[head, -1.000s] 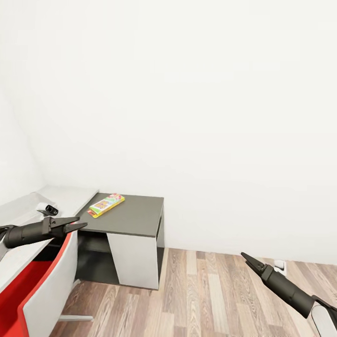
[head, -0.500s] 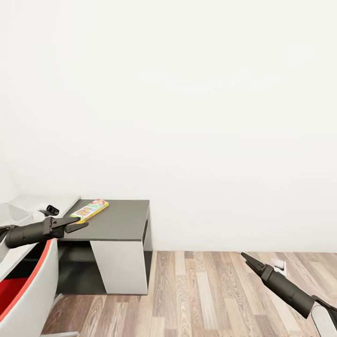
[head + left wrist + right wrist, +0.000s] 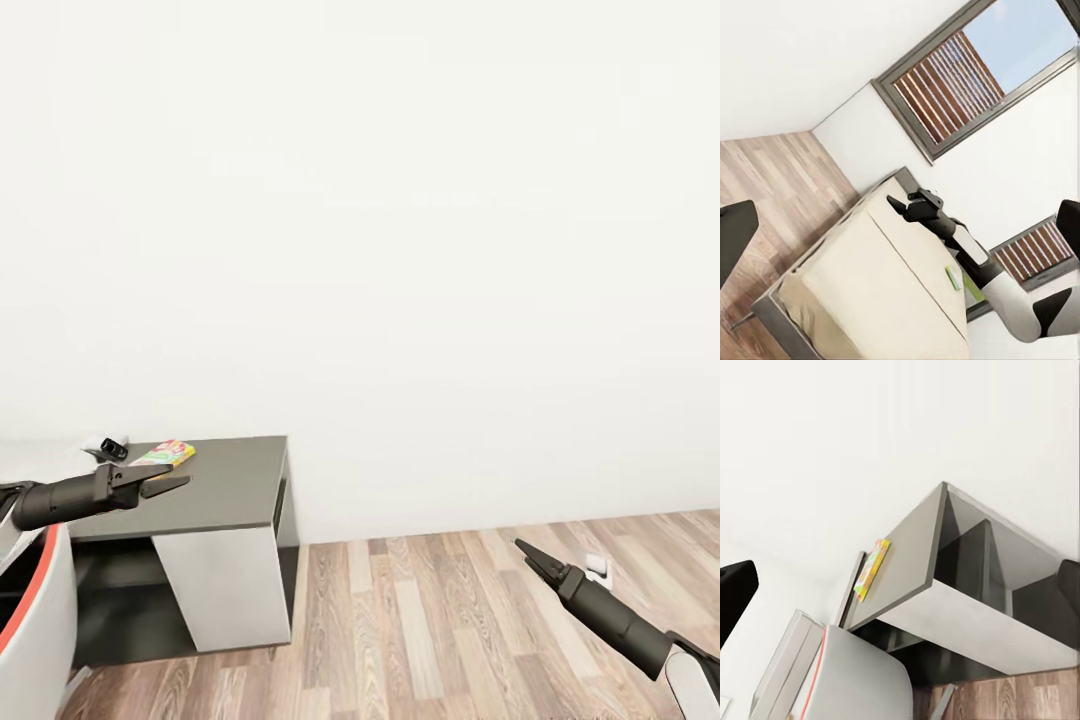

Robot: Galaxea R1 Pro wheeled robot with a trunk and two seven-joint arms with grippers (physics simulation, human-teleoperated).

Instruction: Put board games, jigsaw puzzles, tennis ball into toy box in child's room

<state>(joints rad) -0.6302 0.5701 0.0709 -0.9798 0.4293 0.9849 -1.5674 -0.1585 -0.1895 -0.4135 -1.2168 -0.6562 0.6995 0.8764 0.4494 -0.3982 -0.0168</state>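
A colourful flat board game box [image 3: 163, 455] lies on the far left part of a dark grey table [image 3: 225, 485] against the white wall. The same board game [image 3: 872, 568] lies on that table [image 3: 911, 559] in the right wrist view. My left gripper [image 3: 168, 481] hovers open in the air, well short of the table and holding nothing. Low at the right, my right gripper [image 3: 527, 553] is open and empty above the wooden floor. In the left wrist view a flat green box [image 3: 954, 277] lies on a beige bed [image 3: 862, 292].
A red and white chair [image 3: 35, 620] stands at the lower left beside the table. A small black and white camera [image 3: 106, 447] sits on my left arm's wrist. A small white part sits on my right arm's wrist. Windows [image 3: 952, 82] line the wall behind the bed.
The whole head view has swung to the right, so the table and chair sit further left in the picture. Both arms keep the same pose, and both grippers stay open.
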